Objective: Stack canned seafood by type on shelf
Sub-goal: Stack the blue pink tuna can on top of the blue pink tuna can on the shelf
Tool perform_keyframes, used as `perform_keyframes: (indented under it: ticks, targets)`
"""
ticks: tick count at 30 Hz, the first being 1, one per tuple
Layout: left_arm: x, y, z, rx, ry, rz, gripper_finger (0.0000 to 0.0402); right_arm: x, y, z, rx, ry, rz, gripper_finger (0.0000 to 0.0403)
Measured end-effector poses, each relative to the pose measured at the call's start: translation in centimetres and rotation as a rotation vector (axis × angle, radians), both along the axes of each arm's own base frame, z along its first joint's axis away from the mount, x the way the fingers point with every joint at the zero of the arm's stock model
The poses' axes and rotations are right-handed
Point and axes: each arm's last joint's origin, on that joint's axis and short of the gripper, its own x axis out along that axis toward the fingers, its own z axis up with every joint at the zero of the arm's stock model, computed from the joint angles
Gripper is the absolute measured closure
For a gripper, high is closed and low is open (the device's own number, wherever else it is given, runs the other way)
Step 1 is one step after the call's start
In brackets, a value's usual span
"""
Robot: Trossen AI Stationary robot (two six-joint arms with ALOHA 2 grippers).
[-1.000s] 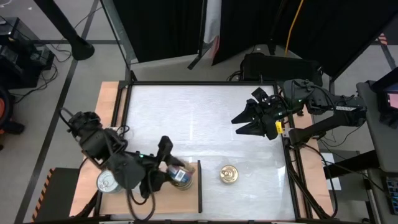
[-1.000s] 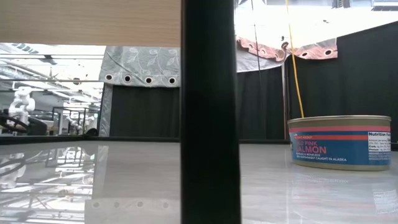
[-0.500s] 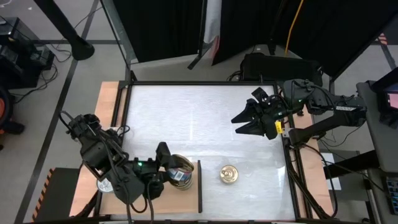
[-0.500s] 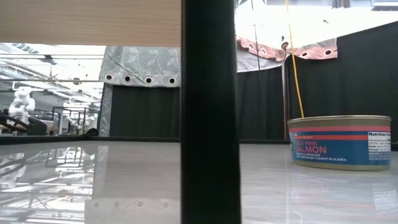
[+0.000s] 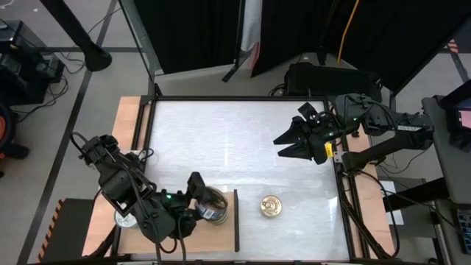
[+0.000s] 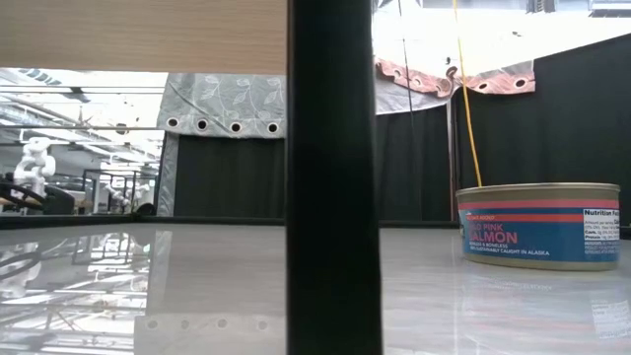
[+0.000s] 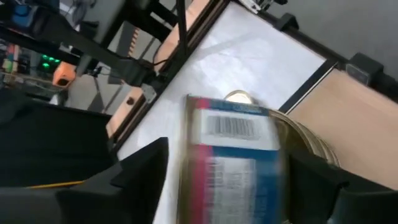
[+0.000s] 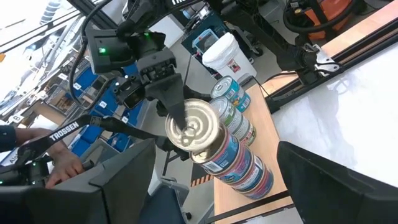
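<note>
Looking down from the high view and finding the left gripper (image 5: 204,202) at the lower left of the frame, reaching over the shelf (image 5: 221,235) and sitting at the top tin (image 5: 214,207) of a stack of canned seafood. Seeing that stack standing on the light-brown board, just left of the dark edge (image 5: 235,210). Catching a second stack (image 5: 124,218) farther left on the same board, partly hidden under the left arm.

Turning to the left wrist view and seeing the two dark fingers (image 7: 134,177) flanking the top tin (image 7: 233,155), spread a little wider than it, with a narrow gap showing on each side. Reading a barcode on the tin's blue, white and red label, the rest being blurred. Seeing stacked gold rims directly behind it.

Checking the right wrist view: finding the top tin (image 8: 193,127) tilted on its stack (image 8: 239,165), silver lid facing the camera, with the left gripper (image 8: 174,102) at its upper edge. Spotting two other stacks (image 8: 231,99) just behind it.

Finding one gold-lidded tin (image 5: 271,207) standing alone on the white tabletop (image 5: 221,140), low and centre in the high view, right of the dark edge and apart from the shelf. Seeing the same tin (image 6: 537,225) at the right of the low view, upright, wearing a blue pink-salmon label.

Locating the right gripper (image 5: 287,145) at centre right of the high view, hanging over the tabletop with its fingers spread wide and nothing between them, well apart from every tin.
</note>
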Motion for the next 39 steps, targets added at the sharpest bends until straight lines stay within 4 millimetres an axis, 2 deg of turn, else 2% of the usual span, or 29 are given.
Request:
perform_keyframes:
  ticks: [3,6,13,25,29,32,34,39]
  targets:
    - [0.0,0.0,0.0,-0.015,0.002,0.008,0.0105,0.0,0.0,0.0,0.000,0.000,0.000,0.0077]
    - [0.0,0.0,0.0,-0.035,0.008,0.011,0.0093,0.0,0.0,0.0,0.000,0.000,0.001,0.0077]
    - [0.4,0.3,-0.1,-0.202,0.064,0.042,0.0091,0.0,0.0,0.0,-0.006,-0.002,0.005,0.0077]
    - [1.3,1.4,-0.2,-0.357,0.131,0.082,0.0091,0.0,0.0,0.0,-0.016,-0.005,0.008,0.0077]
    - [1.3,1.5,-0.2,-0.362,0.135,0.079,0.0091,0.0,0.0,0.0,-0.016,-0.005,0.009,0.0077]
    - [1.0,1.8,0.8,-0.388,0.089,0.108,0.0091,0.0,0.0,-0.1,0.000,0.015,0.006,0.0077]
    - [0.3,2.4,2.4,-0.457,0.032,0.148,0.0091,-0.2,0.1,-0.6,0.031,0.076,0.002,0.0077]
    - [-2.7,4.9,6.8,-0.736,-0.134,0.293,0.0091,0.0,1.5,-3.9,0.025,0.386,-0.031,0.0077]
